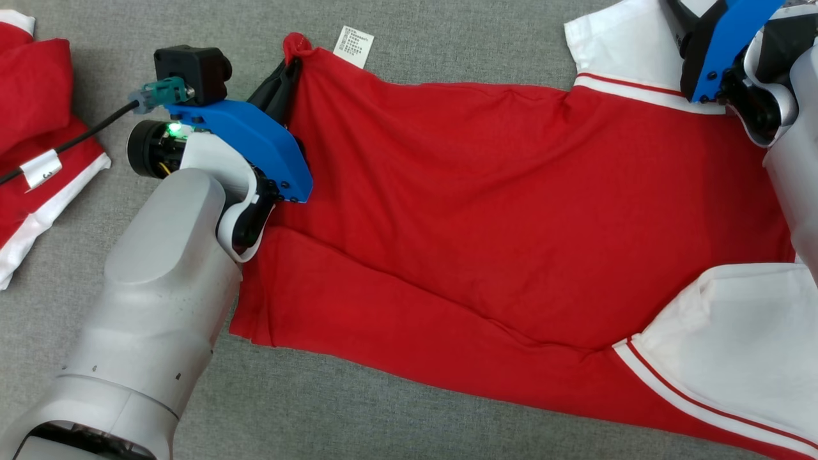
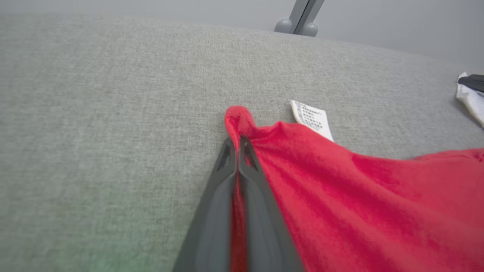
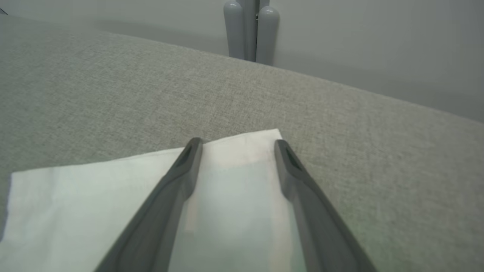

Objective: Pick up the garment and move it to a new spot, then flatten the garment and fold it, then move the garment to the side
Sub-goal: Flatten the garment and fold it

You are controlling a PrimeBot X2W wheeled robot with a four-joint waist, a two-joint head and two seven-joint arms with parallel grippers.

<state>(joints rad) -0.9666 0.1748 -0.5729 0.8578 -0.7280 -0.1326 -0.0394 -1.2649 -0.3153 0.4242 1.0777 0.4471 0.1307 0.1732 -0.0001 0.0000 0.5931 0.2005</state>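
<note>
**Only one corner held, the sleeve lying loose**

Just now the left tool [image 2: 239, 141] is clamped shut on a small bunched corner of the red garment [image 1: 479, 211], whose cloth runs away to that tool's right, with the white care label [image 2: 312, 119] just beyond the pinch. The right tool [image 3: 238, 142] stands wide open, fingers resting over a white sleeve [image 3: 94, 196] and gripping nothing.

The likely trouble is a one-sided pull. If the left tool draws the corner outward alone, the garment would skew and drag, and the long fold behind that tool would deepen rather than flatten. The pinch takes in very little cloth, so a hard tug could slip it free. A second garment [image 1: 38, 96] lies near the left arm's outer side, under its cable [image 1: 83, 131], and a wide sweep could snag it.

The desk [image 1: 447, 51] is covered in grey woven cloth, which may hold the garment back. Ahead of both tools stands a plain grey wall [image 3: 378, 45] with a grey post [image 3: 249, 30]
</note>
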